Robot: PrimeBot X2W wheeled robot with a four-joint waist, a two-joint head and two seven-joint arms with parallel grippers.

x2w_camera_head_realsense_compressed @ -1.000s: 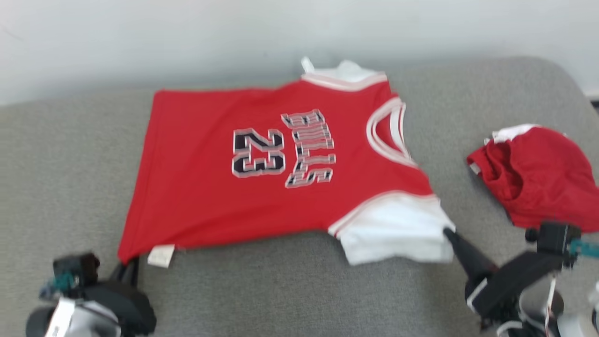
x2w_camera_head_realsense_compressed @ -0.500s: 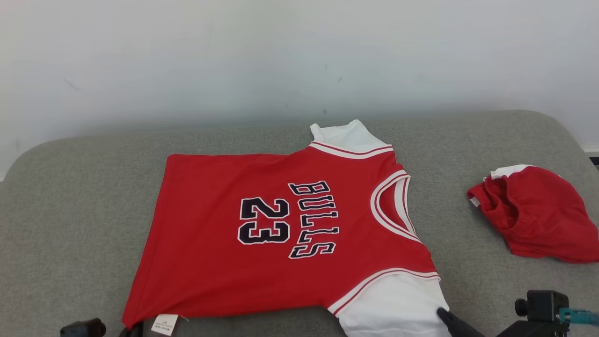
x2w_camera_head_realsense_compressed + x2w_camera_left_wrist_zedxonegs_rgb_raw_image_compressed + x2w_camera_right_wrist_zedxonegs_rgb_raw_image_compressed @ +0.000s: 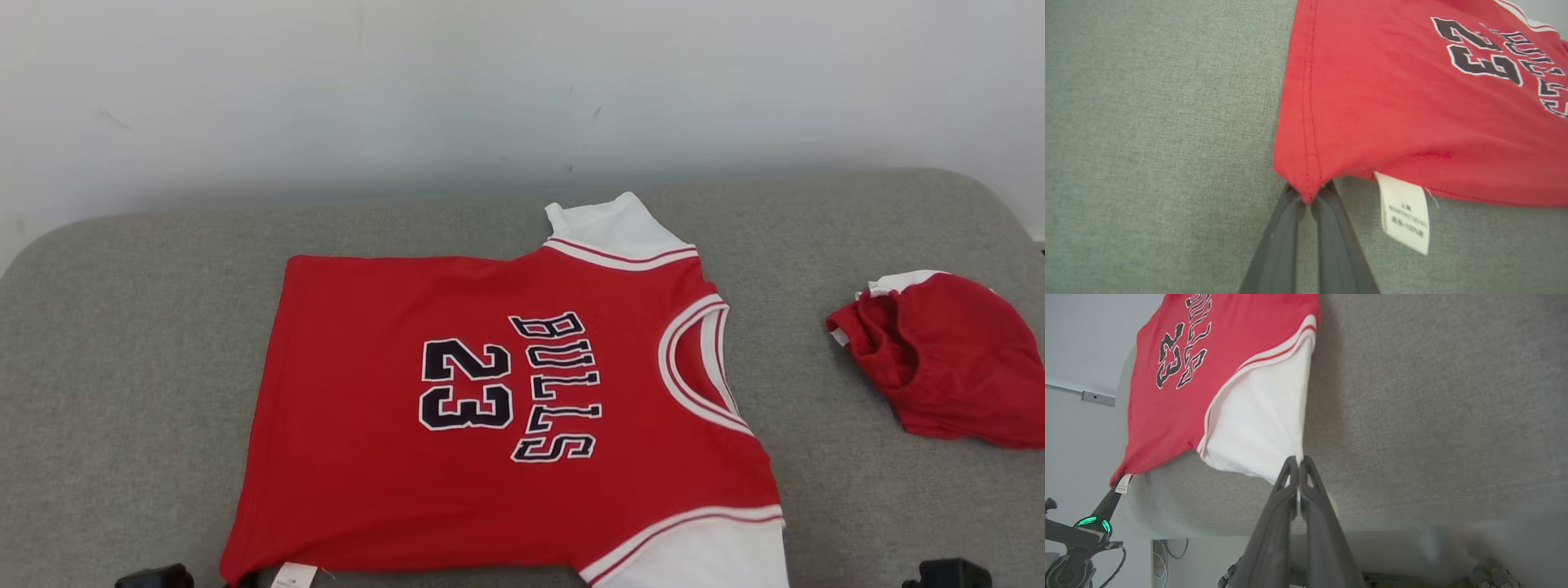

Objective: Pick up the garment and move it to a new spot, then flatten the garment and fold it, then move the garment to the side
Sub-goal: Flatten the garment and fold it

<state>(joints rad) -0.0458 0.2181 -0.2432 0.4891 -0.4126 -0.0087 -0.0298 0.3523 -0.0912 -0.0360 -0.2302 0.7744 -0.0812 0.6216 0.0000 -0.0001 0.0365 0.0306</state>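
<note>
The garment (image 3: 490, 408) is a red jersey with white sleeves and "BULLS 23" on it, spread flat on the grey cushioned surface (image 3: 122, 343), neck to the right. In the left wrist view my left gripper (image 3: 1308, 200) is shut on the red hem corner of the garment (image 3: 1412, 102), beside a white care label (image 3: 1406, 212). Over in the right wrist view my right gripper (image 3: 1298, 461) is shut on the corner of the white sleeve of the garment (image 3: 1249, 416). That view also catches the left gripper (image 3: 1106, 506) at the hem corner.
A second red cloth (image 3: 947, 359) lies crumpled at the right of the surface. A pale wall (image 3: 490, 82) stands behind. The surface's near edge (image 3: 1331, 522) runs just under my grippers, with floor and cables below it.
The head camera has tilted up, so the whole picture has slid down and both grippers have dropped below its bottom edge. Both grips on the garment hold as before.
</note>
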